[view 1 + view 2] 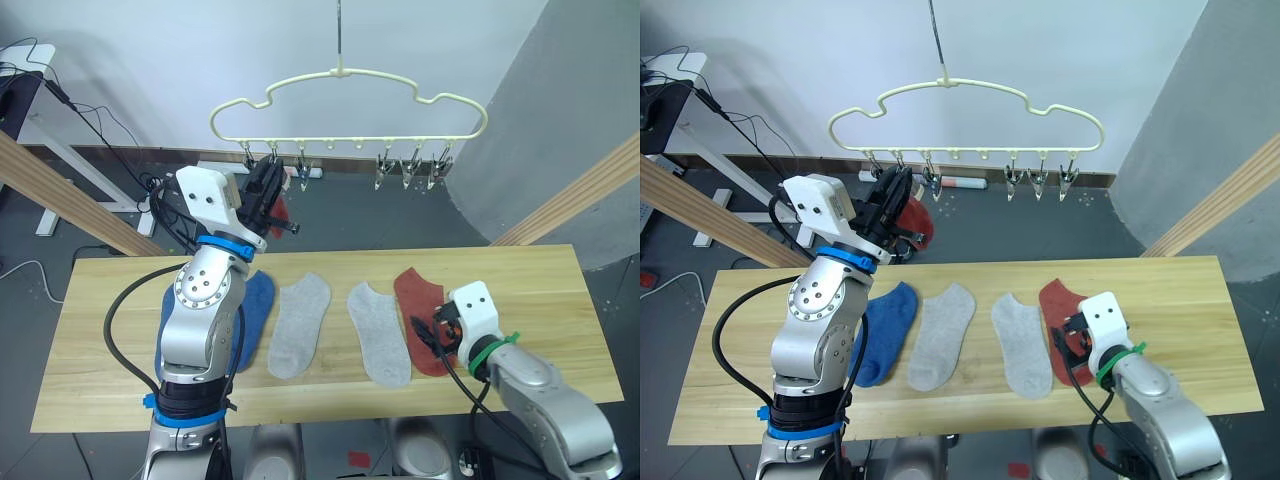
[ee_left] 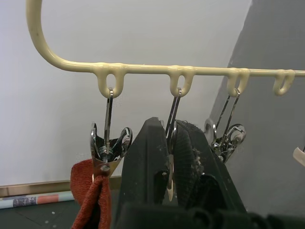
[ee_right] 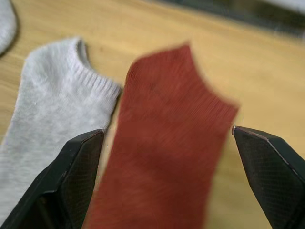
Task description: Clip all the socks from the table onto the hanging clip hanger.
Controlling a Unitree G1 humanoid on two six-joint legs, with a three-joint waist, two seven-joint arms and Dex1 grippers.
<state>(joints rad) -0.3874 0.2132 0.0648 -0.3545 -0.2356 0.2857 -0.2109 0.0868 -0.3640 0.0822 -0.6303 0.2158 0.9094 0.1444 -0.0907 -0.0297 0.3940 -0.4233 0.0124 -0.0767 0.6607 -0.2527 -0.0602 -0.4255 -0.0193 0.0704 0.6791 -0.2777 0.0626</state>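
Observation:
The pale yellow clip hanger hangs above the table's far edge. One rust red sock hangs from its leftmost clip. My left gripper is raised to the row of clips and is shut on the second clip, whose metal shows between the black fingers. On the table lie two blue socks, partly behind my left arm, two light grey socks and a rust red sock. My right gripper hovers open over that red sock, a finger on each side.
Slanted wooden poles flank the table at both back corners. Three more clips hang bare at the hanger's right end. Cables lie on the dark floor behind the table.

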